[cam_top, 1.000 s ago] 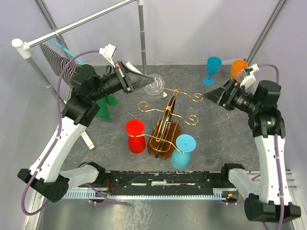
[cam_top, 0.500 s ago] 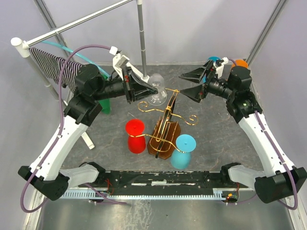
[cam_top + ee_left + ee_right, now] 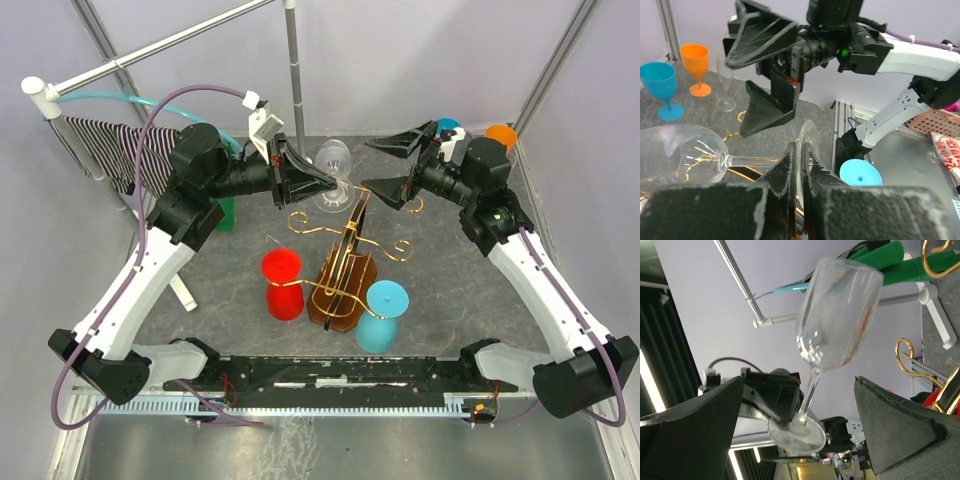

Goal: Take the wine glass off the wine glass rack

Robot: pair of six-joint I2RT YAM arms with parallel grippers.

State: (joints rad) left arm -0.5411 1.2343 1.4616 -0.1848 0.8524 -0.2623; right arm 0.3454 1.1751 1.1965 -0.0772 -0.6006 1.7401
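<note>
the left end effector is pinching the foot of the clear wine glass. the glass lies sideways in the air, its stem straight ahead of the right end effector, whose fingers are spread wide. the gold wine glass rack stands just below both. the lift-off looks done; what seems left is a handover or setting the glass on the table.

Clear glossy wine glass (gold wire rack)
</note>
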